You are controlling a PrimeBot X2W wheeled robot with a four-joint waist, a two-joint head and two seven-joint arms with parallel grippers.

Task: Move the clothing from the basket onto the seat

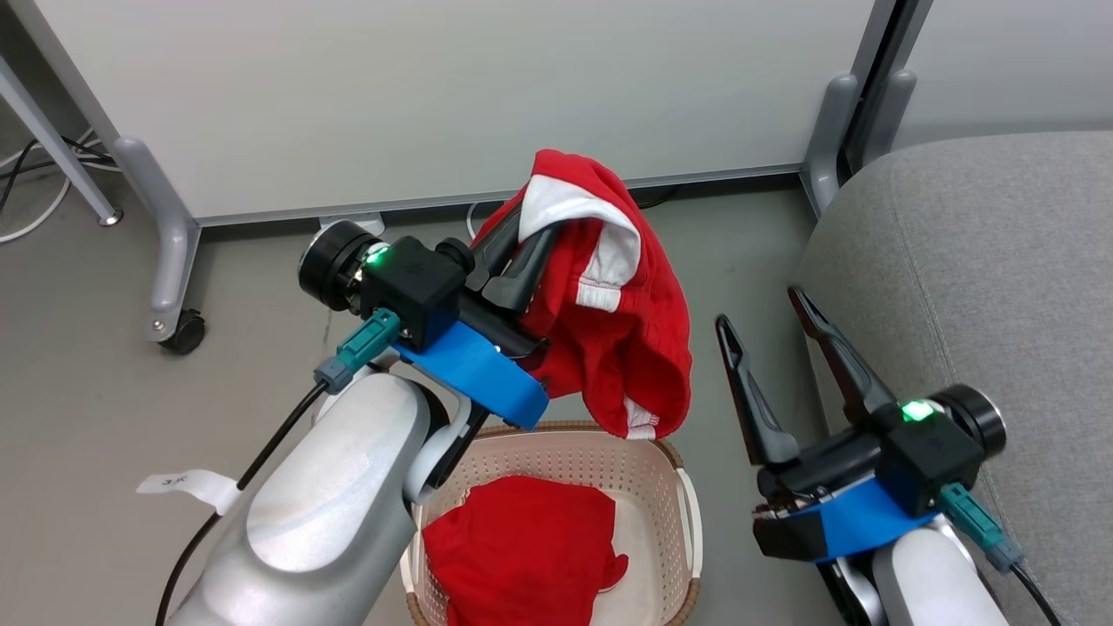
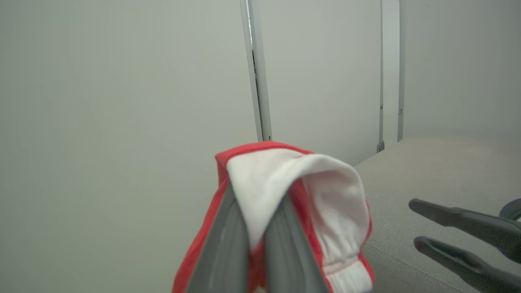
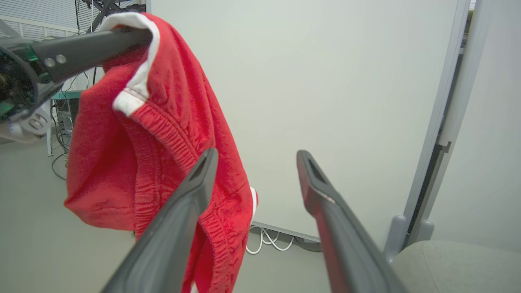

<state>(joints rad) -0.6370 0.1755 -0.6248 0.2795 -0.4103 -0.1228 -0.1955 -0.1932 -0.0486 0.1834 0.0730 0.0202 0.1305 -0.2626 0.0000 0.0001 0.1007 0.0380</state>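
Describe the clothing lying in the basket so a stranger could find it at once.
Start at the grey sofa seat on the right; the cream basket stands on the floor to its left. Inside lies a crumpled red shirt. It is plain red, unlike the white-trimmed garment hanging above from the left end effector.

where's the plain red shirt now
The plain red shirt lies in the basket, bottom centre of the head view, below the white-trimmed garment gripped by the left tool.

White tag (image 1: 187,484) on black cable (image 1: 276,435), faint mark, poss. "3K", not clearly legible
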